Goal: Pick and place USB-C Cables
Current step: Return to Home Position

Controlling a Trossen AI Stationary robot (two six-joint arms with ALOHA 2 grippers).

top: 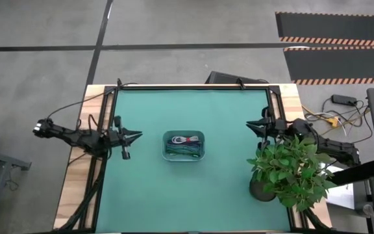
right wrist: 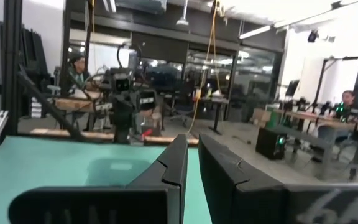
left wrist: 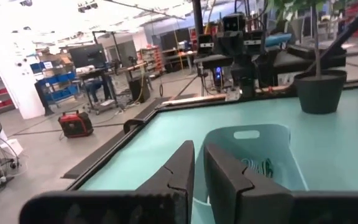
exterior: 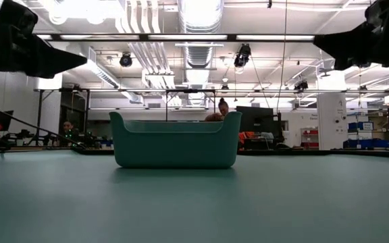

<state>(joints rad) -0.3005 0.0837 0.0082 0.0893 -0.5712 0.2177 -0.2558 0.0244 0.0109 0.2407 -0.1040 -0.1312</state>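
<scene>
The pale grey-green tray (top: pixel 202 138) stands at the table's middle; the low view shows its wall (exterior: pixel 175 145). In it lie the cable bundles: white with a red tie (top: pixel 186 138), green (top: pixel 184 151), dark blue (top: pixel 173 144); the teal one I cannot tell apart. The left wrist view looks into the tray (left wrist: pixel 278 152) and catches some green cable (left wrist: pixel 257 167). My left gripper (top: pixel 139 135) hovers left of the tray, raised above the table, fingers together and holding nothing. My right gripper (top: pixel 249 125) hovers to the tray's right, also raised, shut and holding nothing.
A potted plant (top: pixel 288 170) stands at the table's right near corner, close under my right arm; its dark pot (left wrist: pixel 319 91) shows in the left wrist view. Bare green table surface (top: pixel 174 195) lies around the tray. People sit at desks in the room behind.
</scene>
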